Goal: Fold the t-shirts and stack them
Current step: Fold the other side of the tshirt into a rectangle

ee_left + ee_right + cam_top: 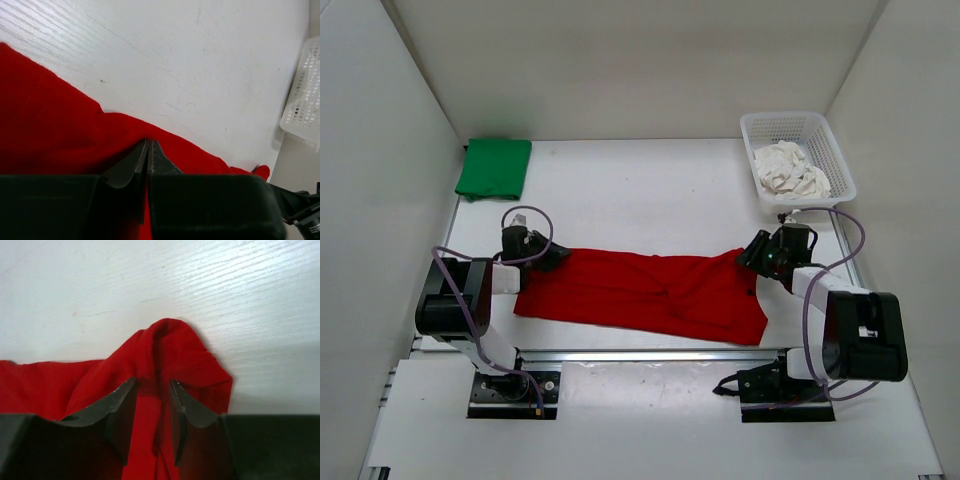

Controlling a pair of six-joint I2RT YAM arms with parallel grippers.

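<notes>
A white table [640, 190] fills the scene, enclosed by plain white panels: a far wall [640, 60], a left wall [370, 150] and a right wall [910, 120], both slanting outward toward the near side. A silver metal rail [650, 355] runs along the table's near edge, with a white board [640, 425] just nearer. Close up, the tabletop [200, 60] shows fine straight grain lines and faint scratches. The light is soft and even, casting only pale shadows.
</notes>
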